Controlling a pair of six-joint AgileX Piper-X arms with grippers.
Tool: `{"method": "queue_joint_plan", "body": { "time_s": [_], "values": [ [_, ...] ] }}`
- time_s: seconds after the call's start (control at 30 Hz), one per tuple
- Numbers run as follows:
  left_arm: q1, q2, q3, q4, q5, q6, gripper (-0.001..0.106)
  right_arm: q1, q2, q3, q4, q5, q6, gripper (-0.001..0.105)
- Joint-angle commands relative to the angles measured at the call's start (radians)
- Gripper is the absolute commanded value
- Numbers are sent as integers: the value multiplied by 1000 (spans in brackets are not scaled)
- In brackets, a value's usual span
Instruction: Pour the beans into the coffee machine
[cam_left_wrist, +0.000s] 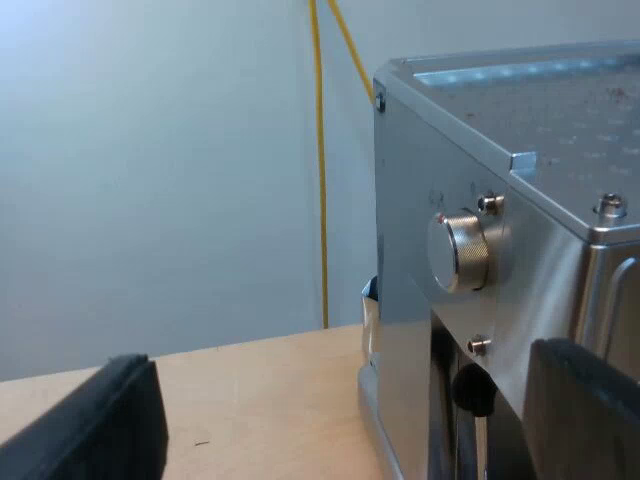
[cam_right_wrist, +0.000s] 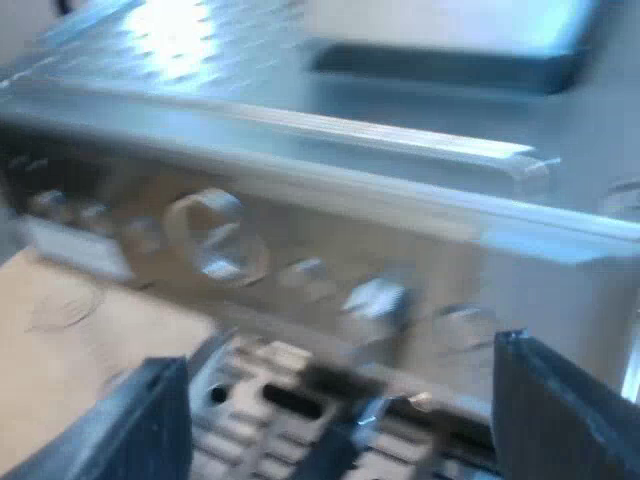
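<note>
Here's the left hand (cam_left_wrist: 340, 420) gaping empty beside the side knob (cam_left_wrist: 460, 250) of the espresso machine (cam_left_wrist: 530, 130), low over the table (cam_left_wrist: 250, 400), right hand (cam_right_wrist: 345, 420) equally open and empty close to its front dials (cam_right_wrist: 215, 235), so any careless swing could clip a finger on those controls
</note>
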Motion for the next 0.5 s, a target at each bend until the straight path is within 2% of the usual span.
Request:
{"method": "queue_joint_plan", "body": {
  "time_s": [0.03, 0.17, 0.27, 0.37, 0.43, 0.47, 0.5],
  "values": [
    [0, -1, -10, 22, -2, -2, 85, -83, -6, -31, 35, -54, -14, 64],
    [0, -1, -21, 83, -2, -2, 85, -211, -12, -35, 65, -112, -14, 64],
    [0, -1, -23, 89, 16, -2, 85, -286, -25, -35, 98, -114, -23, 64],
    [0, -1, -37, 89, 53, -2, 85, -296, -27, -35, 100, -114, -24, 64],
    [0, -1, -45, 89, 54, -2, 85, -308, -28, -35, 104, -114, -25, 64],
    [0, -1, -51, 89, 54, -2, 85, -356, -44, -35, 125, -114, -50, 64],
    [0, -1, -58, 92, 54, -2, 85, -461, -91, -35, 177, -114, -106, 64]
  ]
}}
